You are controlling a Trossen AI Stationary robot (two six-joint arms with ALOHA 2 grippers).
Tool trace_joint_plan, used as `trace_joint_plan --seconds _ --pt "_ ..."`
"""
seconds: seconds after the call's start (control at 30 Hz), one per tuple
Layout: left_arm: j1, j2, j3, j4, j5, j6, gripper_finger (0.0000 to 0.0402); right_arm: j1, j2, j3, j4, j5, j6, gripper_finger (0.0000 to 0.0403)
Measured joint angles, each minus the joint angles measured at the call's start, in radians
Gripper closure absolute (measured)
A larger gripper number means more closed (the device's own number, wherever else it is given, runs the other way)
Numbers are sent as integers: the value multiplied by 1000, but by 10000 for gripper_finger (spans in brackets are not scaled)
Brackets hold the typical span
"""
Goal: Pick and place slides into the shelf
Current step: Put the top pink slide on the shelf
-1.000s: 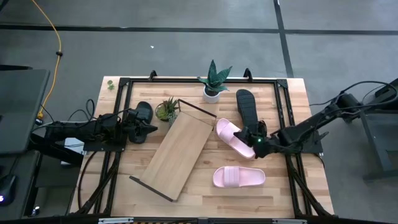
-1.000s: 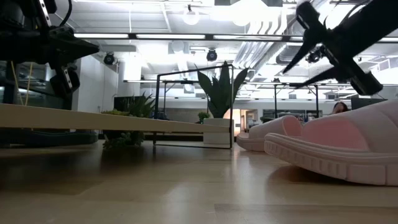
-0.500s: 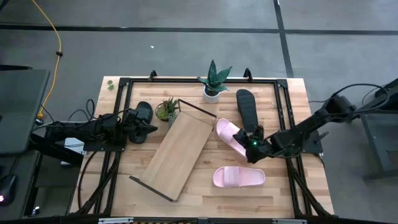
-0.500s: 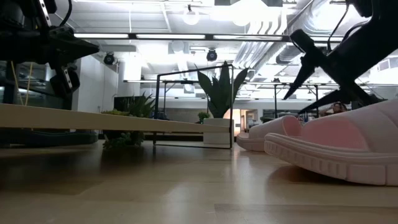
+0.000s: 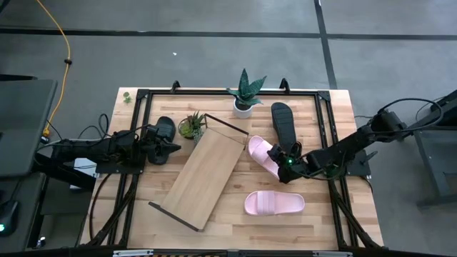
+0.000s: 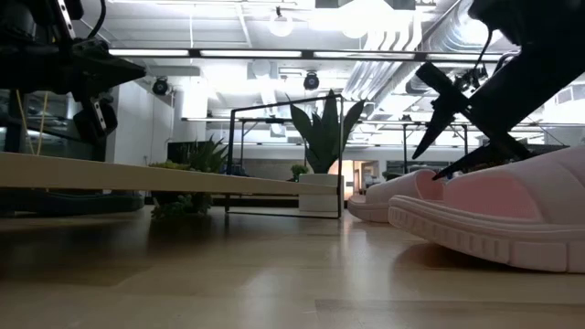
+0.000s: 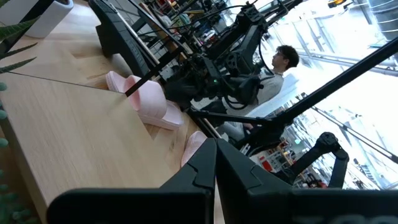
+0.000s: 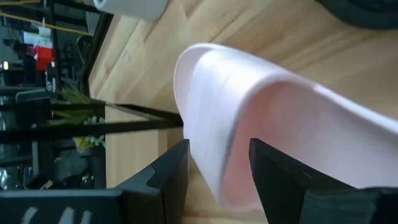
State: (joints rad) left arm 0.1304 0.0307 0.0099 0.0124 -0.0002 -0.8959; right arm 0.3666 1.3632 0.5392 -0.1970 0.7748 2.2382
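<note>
Right end effector (image 5: 286, 158) is down at the pink slide (image 5: 267, 157) just right of the shelf (image 5: 206, 173), fingers (image 8: 171, 171) parted either side of the strap, not closed on it. Second pink slide (image 5: 274, 203) lies nearer on the counter (image 5: 321, 214); one black slide (image 5: 282, 121) sits far right, another (image 5: 163, 130) far left. Left end effector (image 5: 168, 148) is pinched shut, empty, left of the diagonal shelf.

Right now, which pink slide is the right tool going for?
Start at the shelf lying diagonally mid-table. Just right of its upper end lies a tilted pink slide, with the open right tool at its strap. The other pink slide lies level, nearer the table's front edge.
</note>
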Motion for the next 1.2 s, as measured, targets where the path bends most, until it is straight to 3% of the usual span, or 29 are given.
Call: trace_joint_plan --seconds 0.93,1.2 --pt "0 0 0 0 0 0 401 -134 1 0 61 -120 -138 245" --pt "0 0 0 0 1 0 401 -151 89 0 186 -168 -157 245"
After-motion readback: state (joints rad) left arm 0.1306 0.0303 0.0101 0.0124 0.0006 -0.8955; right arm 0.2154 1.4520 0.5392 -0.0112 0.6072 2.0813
